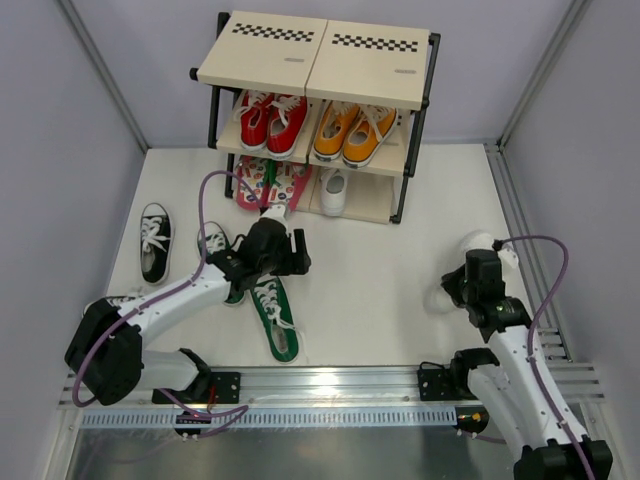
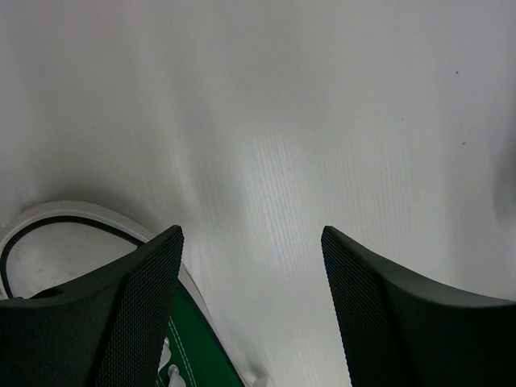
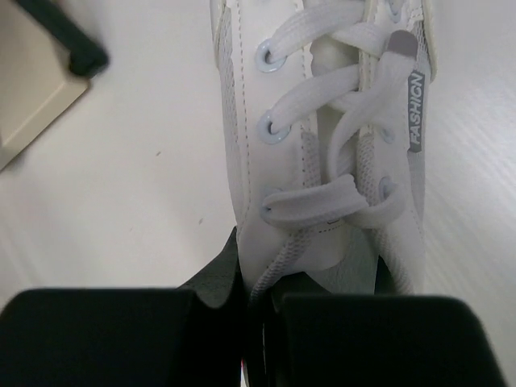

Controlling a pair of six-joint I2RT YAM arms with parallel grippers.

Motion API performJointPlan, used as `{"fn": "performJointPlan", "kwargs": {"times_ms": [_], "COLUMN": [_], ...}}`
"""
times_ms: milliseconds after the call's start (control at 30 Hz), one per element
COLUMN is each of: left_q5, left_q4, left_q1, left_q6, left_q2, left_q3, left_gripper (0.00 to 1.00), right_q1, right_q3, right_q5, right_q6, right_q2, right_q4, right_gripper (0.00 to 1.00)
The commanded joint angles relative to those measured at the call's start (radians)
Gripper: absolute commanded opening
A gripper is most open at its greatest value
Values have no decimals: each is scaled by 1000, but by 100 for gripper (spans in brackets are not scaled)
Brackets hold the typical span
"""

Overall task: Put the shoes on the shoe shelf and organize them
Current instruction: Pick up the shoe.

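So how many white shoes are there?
2. A white shoe on the shoe shelf's bottom tier; another white shoe above the table, in the right gripper. Others may be hidden.

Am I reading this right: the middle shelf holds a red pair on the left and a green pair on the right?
Not quite. The top view shows an orange pair on the right of the middle shelf, not a green one. The red pair is on the left, as you said.

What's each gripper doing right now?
Left gripper: open, holding nothing.
Right gripper: shut on the white shoe.
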Motion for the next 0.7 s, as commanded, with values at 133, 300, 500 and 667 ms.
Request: {"fn": "performJointPlan", "kwargs": {"times_ms": [133, 300, 500, 667], "left_q5": [-52, -69, -96, -95], "left_q4": [9, -3, -35, -46], "left_q1": [-2, -1, -2, -2], "left_q6": [-22, -36, -35, -35], "left_q2": [-61, -113, -150, -187], "left_q3": [-31, -62, -79, -91], "left_gripper": [72, 72, 72, 72], "right_q1": [238, 416, 560, 603], "right_q3": [35, 110, 233, 305], "right_q5": [-123, -117, -43, -37], "right_q6": [-39, -75, -143, -175], "right_q2": [82, 223, 386, 490], "right_q4": [139, 198, 245, 273], "right_gripper": [3, 3, 3, 3]}}
